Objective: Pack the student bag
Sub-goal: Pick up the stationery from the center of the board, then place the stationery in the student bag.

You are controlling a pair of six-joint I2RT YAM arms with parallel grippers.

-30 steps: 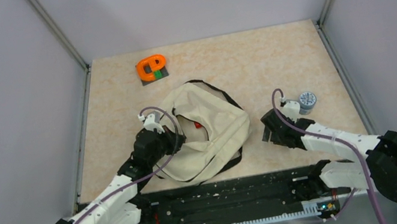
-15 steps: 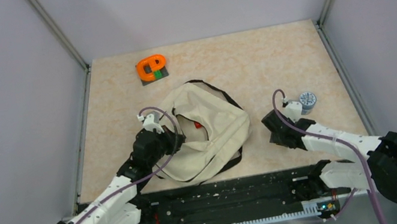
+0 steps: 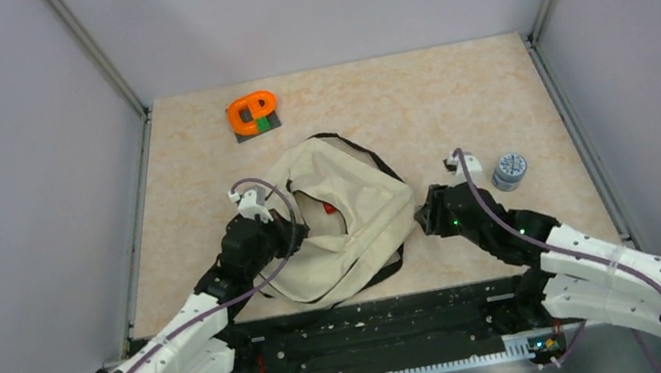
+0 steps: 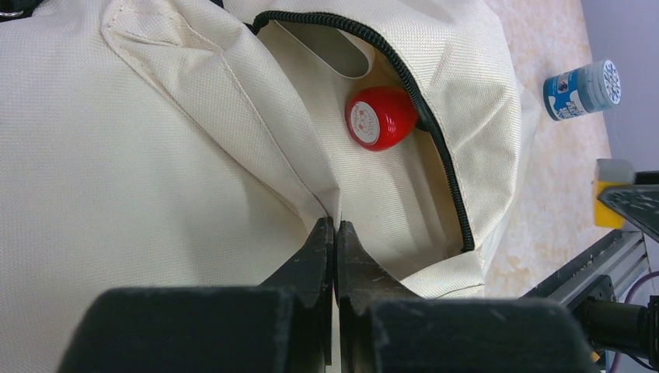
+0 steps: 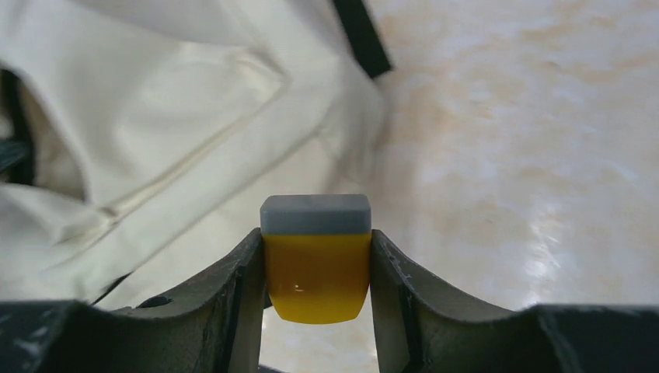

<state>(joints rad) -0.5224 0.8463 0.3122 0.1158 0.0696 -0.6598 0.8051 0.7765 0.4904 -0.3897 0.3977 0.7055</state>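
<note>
The student bag (image 3: 351, 213) lies open in the middle of the table, beige with a black zipper line. My left gripper (image 3: 291, 229) is shut on a fold of its fabric (image 4: 335, 225) at the opening's near left edge. A small red rounded object (image 4: 379, 116) rests inside the bag (image 4: 155, 155). My right gripper (image 3: 428, 216) hovers at the bag's right edge, shut on a small yellow block with a grey cap (image 5: 315, 272). The block sits squarely between the right gripper's (image 5: 316, 233) two fingers, with the bag (image 5: 155, 116) just to its left.
A small blue-and-white jar (image 3: 509, 170) stands on the table to the right of the bag, also seen from the left wrist (image 4: 583, 89). An orange roll on a dark base (image 3: 252, 112) sits at the back left. Grey walls enclose the table.
My right arm has swung left, away from the jar and up to the bag's right edge, with the yellow block in its jaws. The left arm and the bag have not moved.
</note>
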